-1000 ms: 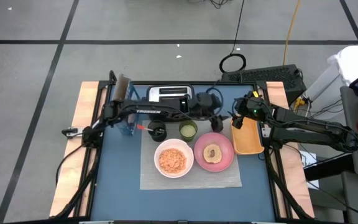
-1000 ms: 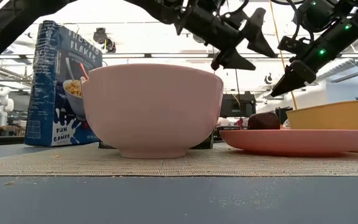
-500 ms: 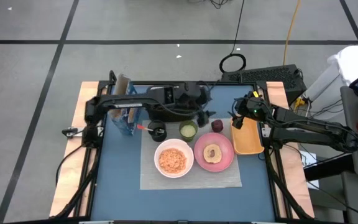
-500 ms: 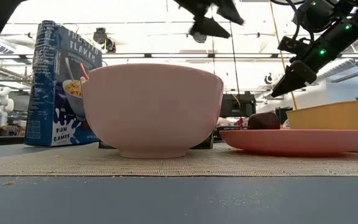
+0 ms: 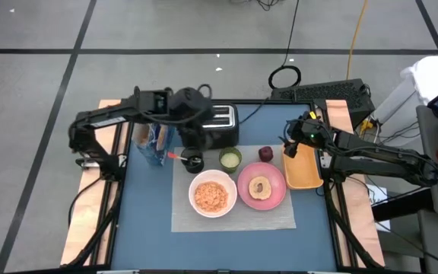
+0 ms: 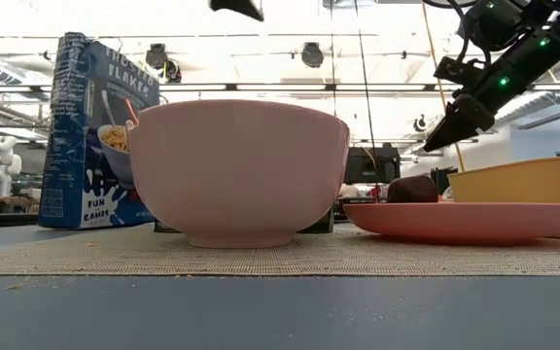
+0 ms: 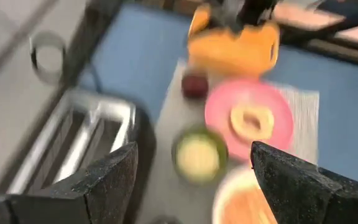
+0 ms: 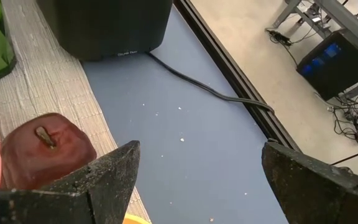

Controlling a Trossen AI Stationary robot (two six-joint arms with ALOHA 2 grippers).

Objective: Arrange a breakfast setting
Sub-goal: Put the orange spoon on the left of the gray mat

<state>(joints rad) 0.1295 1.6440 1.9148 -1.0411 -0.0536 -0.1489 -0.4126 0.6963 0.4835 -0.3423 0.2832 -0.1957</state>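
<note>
On the grey mat (image 5: 234, 217) stand the white bowl (image 5: 212, 193) with cereal, the pink plate (image 5: 261, 185) with a round piece of food, the small green cup (image 5: 230, 159) and the black cup (image 5: 194, 161). The red-handled spoon (image 5: 172, 155) rests in the black cup. The blue cereal box (image 5: 154, 141) stands upright at the far left. A dark red apple (image 5: 266, 154) sits on the mat's far right corner. My left gripper (image 5: 198, 106) is open and empty, high above the toaster. My right gripper (image 5: 291, 148) is open and empty, above the table just right of the apple (image 8: 45, 155).
The black-and-silver toaster (image 5: 211, 122) stands at the table's far edge, its cord (image 8: 210, 90) running along the blue table top. The orange tray (image 5: 304, 167) lies right of the pink plate. Bare blue table top (image 5: 150, 221) shows left of the mat.
My left gripper, open, has risen and drawn back from just above the apple toward the table's far left, and is now over the toaster. The apple has stayed on the mat. My right arm has kept still.
</note>
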